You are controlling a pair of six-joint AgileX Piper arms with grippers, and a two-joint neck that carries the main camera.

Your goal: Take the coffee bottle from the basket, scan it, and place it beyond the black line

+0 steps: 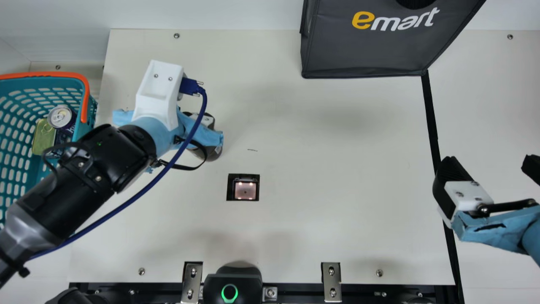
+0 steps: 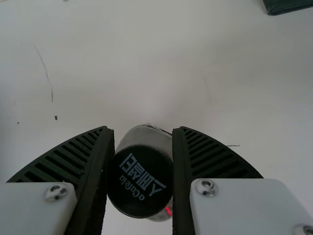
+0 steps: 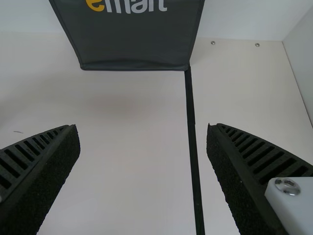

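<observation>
In the main view my left gripper [image 1: 206,134] is over the table between the basket [image 1: 85,95] and the scanner [image 1: 245,189], its fingers partly hidden by the blue-wrapped wrist. Seen from the left wrist, the left gripper [image 2: 143,131] is shut on the coffee bottle [image 2: 140,181], whose black cap faces the camera between the two fingers; its grey body shows behind the cap. Whether its base touches the table I cannot tell. My right gripper [image 1: 491,167] stands open above the black line [image 1: 432,118] at the right. In the right wrist view this gripper [image 3: 142,129] has nothing between its fingers.
A silver-topped can [image 1: 60,116] and a yellowish tin [image 1: 43,137] lie in the teal basket at the left. At the back, a dark grey bag [image 1: 363,50] stands with its right corner by the black line. Bare table [image 1: 337,169] spreads between the scanner and the line.
</observation>
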